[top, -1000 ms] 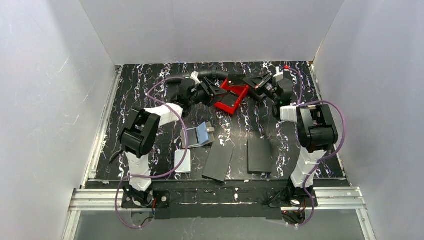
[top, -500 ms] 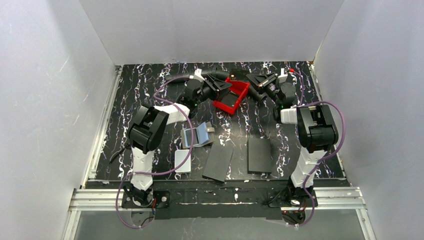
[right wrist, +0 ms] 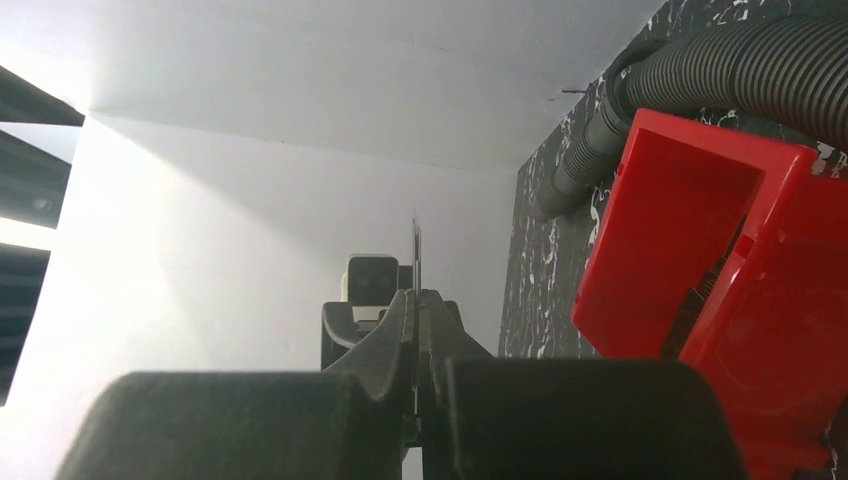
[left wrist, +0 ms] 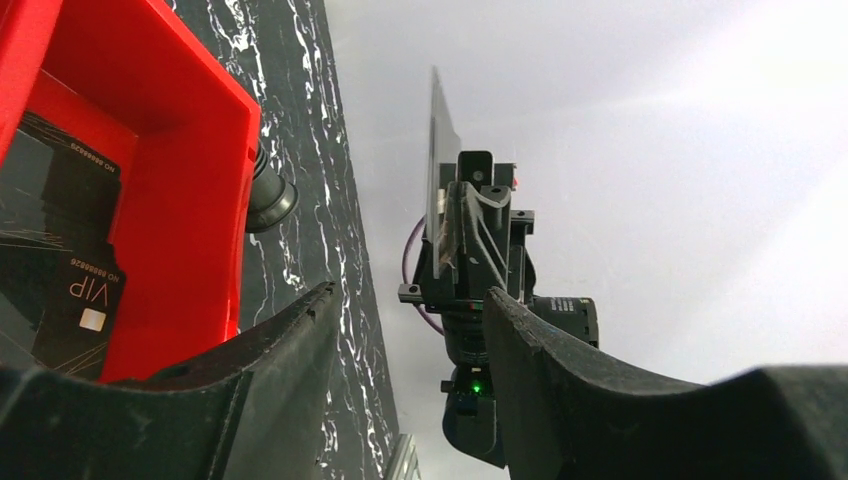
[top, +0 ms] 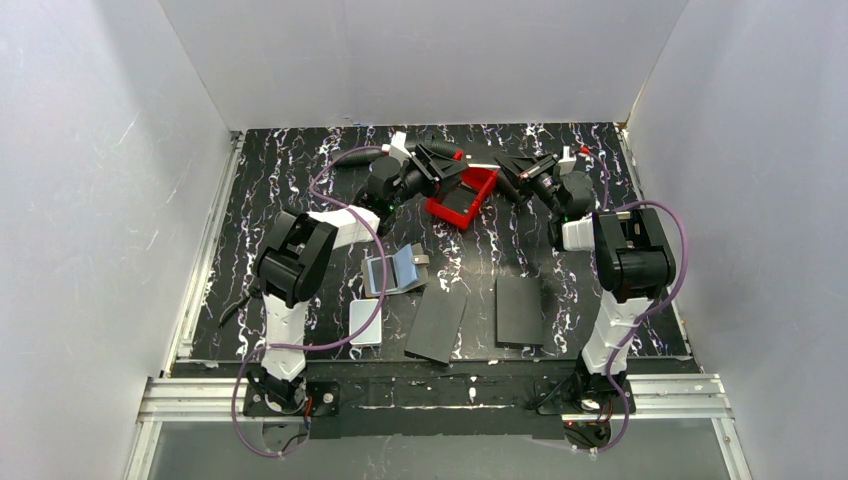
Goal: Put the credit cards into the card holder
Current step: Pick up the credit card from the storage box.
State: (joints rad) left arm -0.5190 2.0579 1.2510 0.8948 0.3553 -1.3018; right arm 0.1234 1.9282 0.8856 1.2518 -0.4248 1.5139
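My right gripper point(right wrist: 415, 295) is shut on one thin credit card point(right wrist: 416, 245), seen edge-on and sticking up past the fingertips. The left wrist view shows that card point(left wrist: 437, 170) held upright in the air. My left gripper point(left wrist: 410, 295) faces it, open and empty, beside the red tray. Dark cards marked VIP point(left wrist: 75, 290) lie in that tray. In the top view both grippers, left point(top: 443, 162) and right point(top: 522, 170), hang over the table's far middle. The card holder point(top: 395, 270) lies open and apart, nearer the arm bases.
The red tray point(top: 462, 197) sits tilted between the two grippers. Behind it runs a black corrugated hose point(right wrist: 720, 70). A white rounded box point(top: 365, 322) and two flat black panels point(top: 437, 325) point(top: 519, 310) lie near the front. White walls enclose the table.
My left gripper has risen and swung back-right from beside the tray to over its far corner. The right gripper has shifted slightly and stays shut on the card.
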